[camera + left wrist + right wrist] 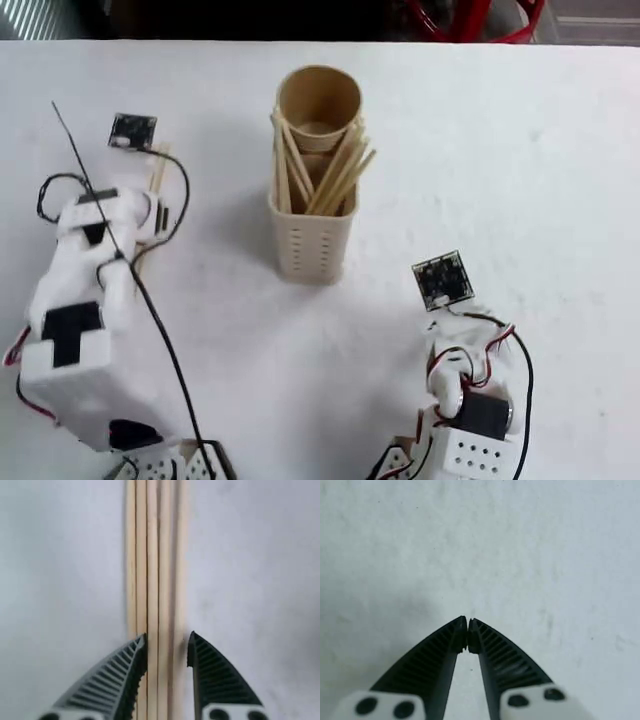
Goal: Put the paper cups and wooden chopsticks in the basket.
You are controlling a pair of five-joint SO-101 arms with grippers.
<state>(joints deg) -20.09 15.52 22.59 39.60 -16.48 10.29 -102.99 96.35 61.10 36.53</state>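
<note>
White bench (520, 150) carries the basket (312, 245), holding a paper cup (318, 100) and chopsticks (340, 175). Left of the basket, the left tool (167, 639) straddles loose chopsticks (155, 555), partly open; the right tool (467, 622) is closed, empty.

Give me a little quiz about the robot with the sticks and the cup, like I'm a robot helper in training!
1. True or false: the paper cup sits in the basket.
2. Pick one. The left tool is: A) shut on a cup; B) open over chopsticks lying on the table; C) inside the basket.
3. Fill in the blank: the right tool is ____ (open or shut).
Key: 1 true; 2 B; 3 shut.
</note>
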